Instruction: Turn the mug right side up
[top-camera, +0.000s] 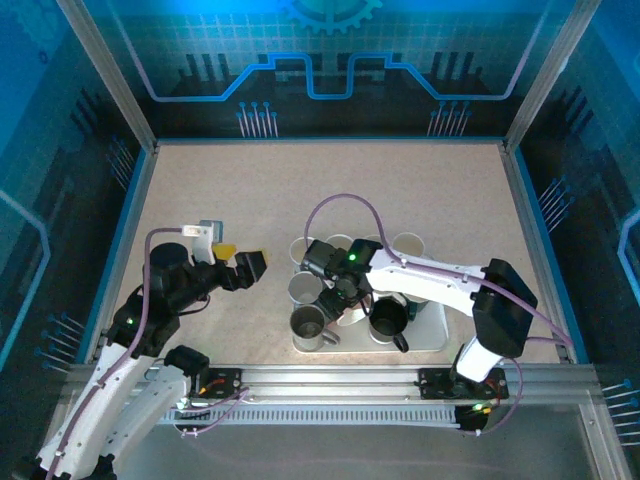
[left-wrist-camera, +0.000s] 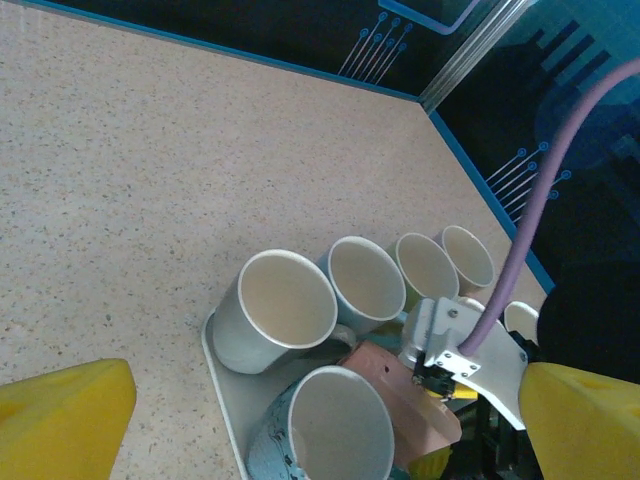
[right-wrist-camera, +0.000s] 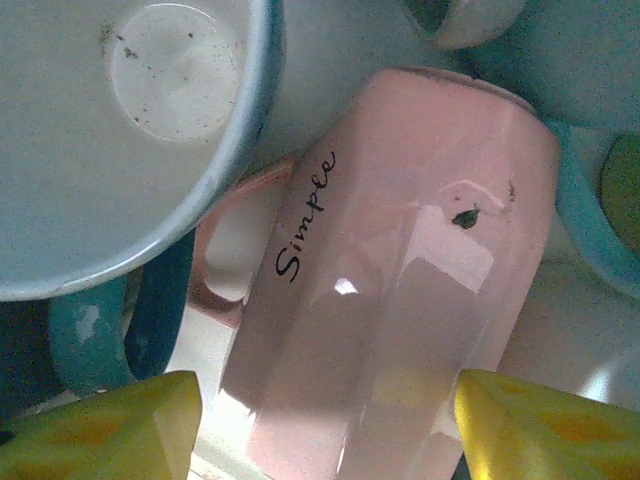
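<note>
A pink mug (right-wrist-camera: 400, 260) lettered "Simple" lies on its side on the tray, its handle (right-wrist-camera: 215, 270) toward the left in the right wrist view. My right gripper (right-wrist-camera: 330, 430) straddles it, open, with a gap showing at the left finger (right-wrist-camera: 110, 430). The same pink mug (left-wrist-camera: 400, 400) shows under the right wrist in the left wrist view. In the top view the right gripper (top-camera: 340, 288) hangs over the middle of the tray. My left gripper (top-camera: 250, 262) hovers open and empty left of the tray.
The grey tray (top-camera: 430, 335) holds several upright mugs packed round the pink one: a metal-grey one (top-camera: 308, 325), a dark one (top-camera: 388, 320) and pale ones (left-wrist-camera: 285, 300) at the back. Bare tabletop (top-camera: 300, 190) stretches behind and to the left.
</note>
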